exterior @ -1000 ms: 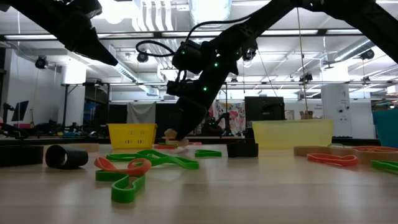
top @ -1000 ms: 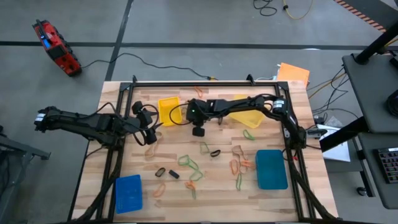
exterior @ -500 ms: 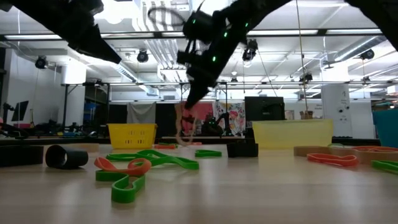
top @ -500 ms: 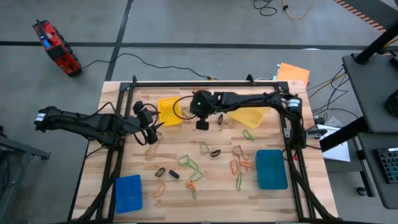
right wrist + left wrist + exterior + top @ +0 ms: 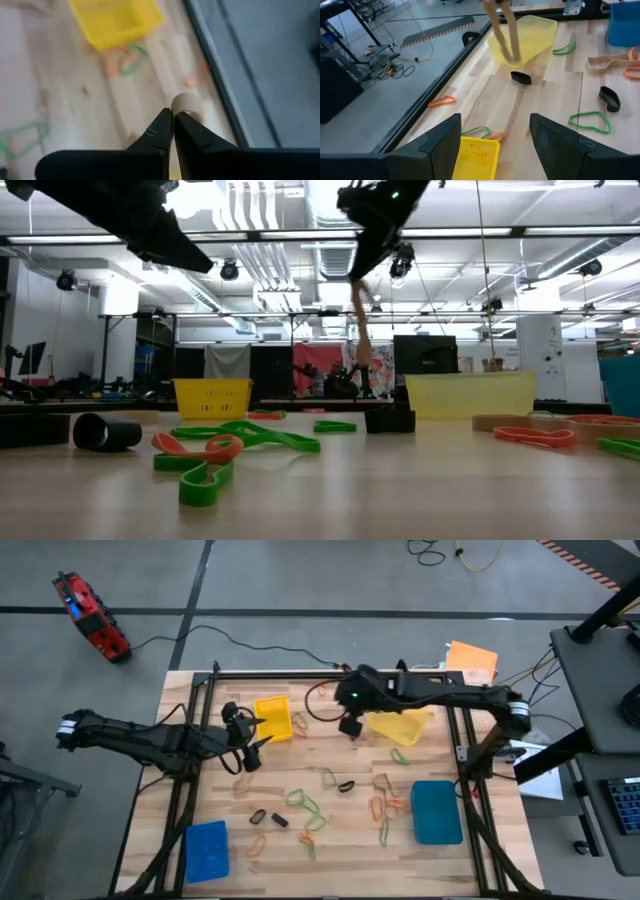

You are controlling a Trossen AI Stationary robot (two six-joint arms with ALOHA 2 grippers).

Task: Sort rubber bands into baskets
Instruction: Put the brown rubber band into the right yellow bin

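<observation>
Above the back of the table, between the yellow basket [image 5: 272, 718] and the pale basket [image 5: 398, 726], my right gripper [image 5: 349, 726] hangs with its jaws pinched tight on a tan band [image 5: 358, 320], which dangles as a long loop straight down from the fingertips in the low view. In my right wrist view only a small curl of the band [image 5: 186, 104] shows, just past the closed tips, so the hold is at the very top of the loop and most of it swings free below. To do this step well, I judge I should carry it slowly and high enough that the hanging end clears a basket's rim, stop with the loop centred over the basket's floor, let it settle, then lower until the end lies inside before I part the jaws; opening too early could let it drape over the rim or spring out. Which basket tan belongs in I cannot tell; the pale one is the nearer. My left gripper [image 5: 250, 748] waits high at the left, just beside the yellow basket, jaws wide and holding nothing. Other bands, green [image 5: 327, 776], orange [image 5: 375, 806] and black [image 5: 346, 786], lie scattered on the table [image 5: 340, 845] toward the front, well apart from both grippers.
</observation>
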